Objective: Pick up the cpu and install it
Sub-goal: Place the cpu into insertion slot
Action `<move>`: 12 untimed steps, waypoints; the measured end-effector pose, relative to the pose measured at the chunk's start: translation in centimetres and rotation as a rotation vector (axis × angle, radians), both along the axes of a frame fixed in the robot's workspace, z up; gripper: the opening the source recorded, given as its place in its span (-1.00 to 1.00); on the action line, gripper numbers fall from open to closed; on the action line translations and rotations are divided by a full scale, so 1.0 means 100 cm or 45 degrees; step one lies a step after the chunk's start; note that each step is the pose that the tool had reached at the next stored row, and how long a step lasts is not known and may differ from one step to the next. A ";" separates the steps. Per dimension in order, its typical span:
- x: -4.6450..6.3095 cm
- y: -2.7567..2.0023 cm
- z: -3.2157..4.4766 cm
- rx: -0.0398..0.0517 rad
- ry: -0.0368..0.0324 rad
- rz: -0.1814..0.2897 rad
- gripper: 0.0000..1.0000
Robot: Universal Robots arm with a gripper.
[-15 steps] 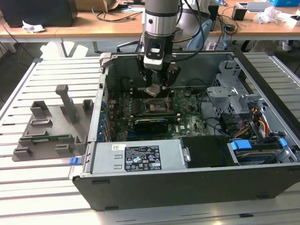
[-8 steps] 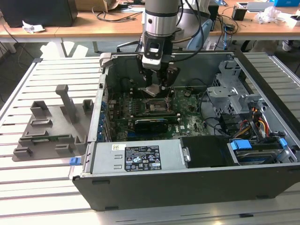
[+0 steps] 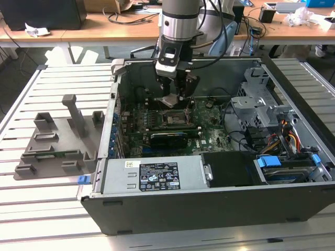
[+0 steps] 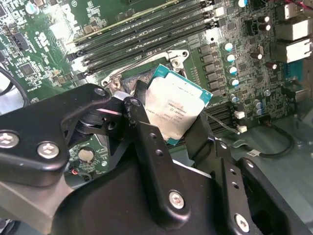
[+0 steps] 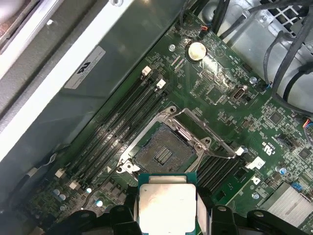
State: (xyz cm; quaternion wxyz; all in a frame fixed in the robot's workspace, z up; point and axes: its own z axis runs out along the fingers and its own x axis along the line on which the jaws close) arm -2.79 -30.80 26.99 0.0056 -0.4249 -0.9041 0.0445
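The cpu [image 5: 167, 203] is a flat silver-topped square with a thin green rim, and my gripper [image 5: 167, 215] is shut on it, a black finger on each side. In the second wrist view the cpu [image 4: 176, 107] hangs tilted between the fingers [image 4: 146, 142] above the board. In the exterior view my gripper [image 3: 174, 93] holds the cpu [image 3: 171, 100] inside the open computer case, just above and behind the open motherboard socket [image 3: 171, 118]. The socket [image 5: 164, 152] lies bare with its metal frame lifted, a short way from the chip.
The case walls [image 3: 118, 104] enclose the motherboard. Memory slots [image 5: 122, 122] run beside the socket; drive cages and cables [image 3: 261, 120] fill the exterior view's right. A grey plastic holder tray [image 3: 57, 141] sits on the slatted table at the exterior view's left.
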 end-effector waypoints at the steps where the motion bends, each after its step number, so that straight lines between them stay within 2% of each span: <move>1: 0.000 0.0000 0.0000 0.000 0.0000 -0.012 0.09; 12: 0.000 0.0000 0.0000 0.000 0.0000 -0.110 0.09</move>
